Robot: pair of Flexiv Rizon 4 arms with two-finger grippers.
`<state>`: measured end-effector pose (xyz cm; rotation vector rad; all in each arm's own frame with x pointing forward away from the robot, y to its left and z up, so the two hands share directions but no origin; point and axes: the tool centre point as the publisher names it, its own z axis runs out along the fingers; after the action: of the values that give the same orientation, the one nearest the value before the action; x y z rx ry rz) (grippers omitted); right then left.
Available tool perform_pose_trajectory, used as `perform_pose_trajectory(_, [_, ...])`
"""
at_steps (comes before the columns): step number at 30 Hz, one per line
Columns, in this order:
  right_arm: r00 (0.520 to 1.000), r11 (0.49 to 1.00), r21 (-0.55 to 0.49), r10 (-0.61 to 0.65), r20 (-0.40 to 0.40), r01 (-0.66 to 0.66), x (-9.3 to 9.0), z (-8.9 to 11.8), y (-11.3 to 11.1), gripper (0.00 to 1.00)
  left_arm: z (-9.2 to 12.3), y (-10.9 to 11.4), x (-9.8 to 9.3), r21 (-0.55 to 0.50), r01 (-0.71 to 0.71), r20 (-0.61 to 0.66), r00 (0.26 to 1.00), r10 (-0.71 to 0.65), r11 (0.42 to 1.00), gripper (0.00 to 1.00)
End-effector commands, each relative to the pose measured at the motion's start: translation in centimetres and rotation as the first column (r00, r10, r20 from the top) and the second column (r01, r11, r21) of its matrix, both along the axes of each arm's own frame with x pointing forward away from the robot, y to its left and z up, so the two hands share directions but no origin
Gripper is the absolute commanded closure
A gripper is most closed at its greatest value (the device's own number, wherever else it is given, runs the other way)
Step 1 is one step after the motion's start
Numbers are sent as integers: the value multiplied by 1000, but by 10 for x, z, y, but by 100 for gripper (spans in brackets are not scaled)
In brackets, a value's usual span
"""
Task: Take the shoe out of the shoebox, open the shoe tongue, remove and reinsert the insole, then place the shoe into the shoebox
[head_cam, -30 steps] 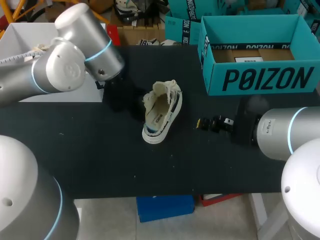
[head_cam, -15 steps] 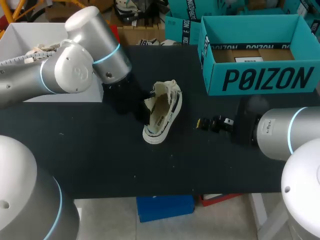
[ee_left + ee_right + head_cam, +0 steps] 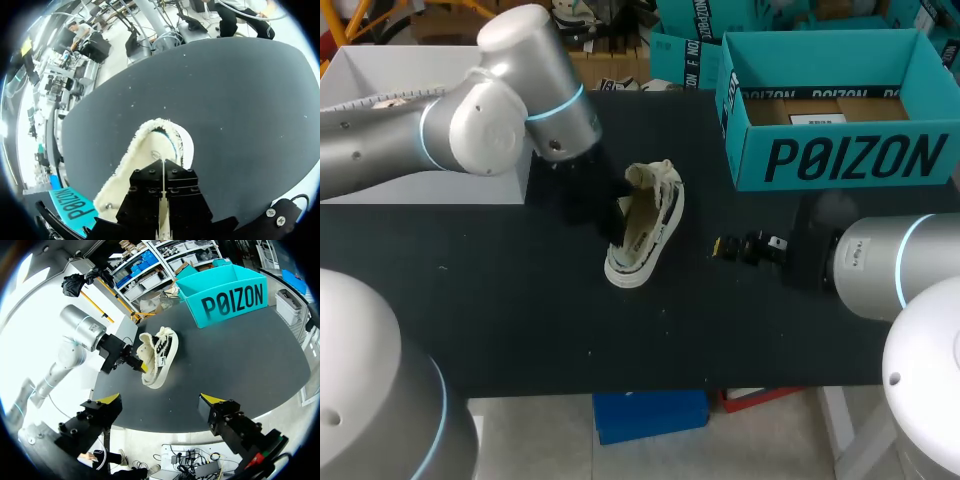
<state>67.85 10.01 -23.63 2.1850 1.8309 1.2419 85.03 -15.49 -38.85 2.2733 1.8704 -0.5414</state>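
Our left hand (image 3: 140, 366), fingers drawn together, sits at the opening of the shoe (image 3: 645, 225), which lies on the tabletop (image 3: 520, 300) outside the shoebox (image 3: 840, 160). Our right hand (image 3: 160, 400) hovers spread wide. Unbraced, the shoe could tip or skid under any tug.

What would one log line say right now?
shoe: on table, outside box | left gripper: shut, at shoe opening | right gripper: open, clear of shoe

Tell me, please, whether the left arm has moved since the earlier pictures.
Yes. Against the fixed shoebox, the left arm has swung closer, to the view's right, and its wrist end now reaches the shoe.
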Motion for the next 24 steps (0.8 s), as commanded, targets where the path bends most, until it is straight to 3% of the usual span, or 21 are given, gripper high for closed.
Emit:
perform_pose_trajectory(1, [1000, 1000, 3, -10, 9, 10, -1, -4, 4, 0, -3, -11, 2, 68, 43, 6, 999, -44, 997, 98])
perform_pose_trajectory(10, [1000, 1000, 3, -10, 9, 10, -1, -4, 4, 0, -35, -4, -2, 183, 126, 39, 990, -136, 975, 100])
perform_pose_trajectory(16, [1000, 1000, 3, -10, 9, 10, -1, -4, 4, 0, -56, -2, -1, 197, 120, 32, 991, -129, 973, 100])
perform_pose_trajectory(20, [1000, 1000, 3, -10, 9, 10, -1, -4, 4, 0, -54, -5, -3, 196, 119, 34, 991, -128, 973, 100])
perform_pose_trajectory(24, [1000, 1000, 3, -10, 9, 10, -1, -4, 4, 0, -35, -7, 1, 157, 96, 53, 993, -106, 983, 100])
